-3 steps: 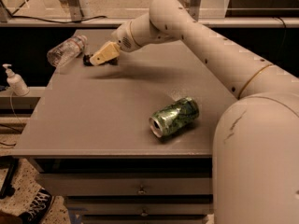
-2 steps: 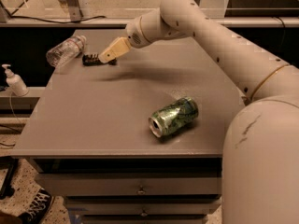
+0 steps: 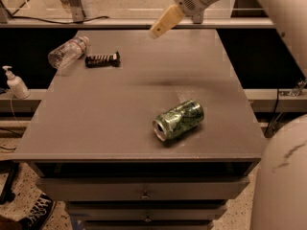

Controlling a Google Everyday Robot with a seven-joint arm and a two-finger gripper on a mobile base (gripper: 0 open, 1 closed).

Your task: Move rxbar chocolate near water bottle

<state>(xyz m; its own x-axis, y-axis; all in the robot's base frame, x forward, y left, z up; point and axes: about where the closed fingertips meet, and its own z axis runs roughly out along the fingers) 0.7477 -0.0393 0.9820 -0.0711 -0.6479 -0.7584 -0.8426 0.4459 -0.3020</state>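
The rxbar chocolate, a small flat black bar with pale lettering, lies on the grey table at the far left. The water bottle, clear with a white cap, lies on its side just left of the bar, close to it. My gripper hangs in the air above the table's far middle, well to the right of the bar and apart from it. It holds nothing.
A green patterned can lies on its side near the table's front right. A white pump dispenser bottle stands on a ledge left of the table. Drawers sit below the table front. My arm's body fills the right edge.
My gripper has left the bar beside the water bottle and has risen and moved right, away from it. The bar and bottle stay where they were.
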